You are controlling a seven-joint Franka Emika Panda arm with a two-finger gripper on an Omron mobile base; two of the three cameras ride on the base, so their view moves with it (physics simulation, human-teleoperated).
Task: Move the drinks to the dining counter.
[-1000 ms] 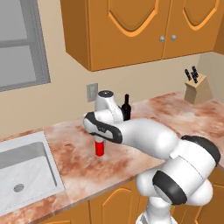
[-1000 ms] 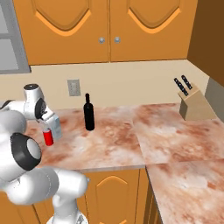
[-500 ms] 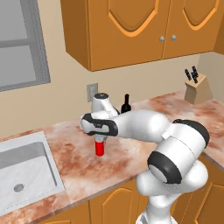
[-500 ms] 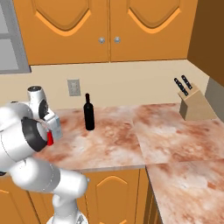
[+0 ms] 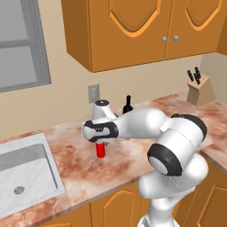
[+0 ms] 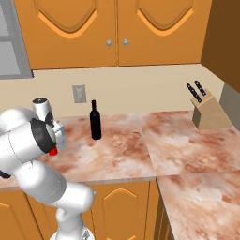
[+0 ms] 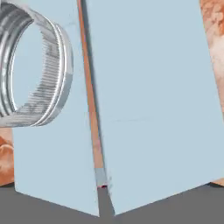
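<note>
Left base view: the arm has folded tighter over the bench (image 5: pixel 80 166) than a second ago, its end effector (image 5: pixel 101 142) now low over the red can (image 5: pixel 101 150), the bottle (image 5: pixel 127 105) behind.

Right base view: only a sliver of can (image 6: pixel 53 151) shows beside the wrist; the bottle (image 6: pixel 95 121) stands apart to the right.

Hand view: a pale blue carton (image 7: pixel 148 100) and its silver spout (image 7: pixel 33 70) sit close ahead; the end effector is released.

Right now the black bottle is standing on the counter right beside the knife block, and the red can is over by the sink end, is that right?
Not quite. The black bottle stands upright near the wall outlet, well apart from the knife block, which sits toward the far corner; the right base view shows this. The red can is indeed toward the sink end, under the arm.
</note>
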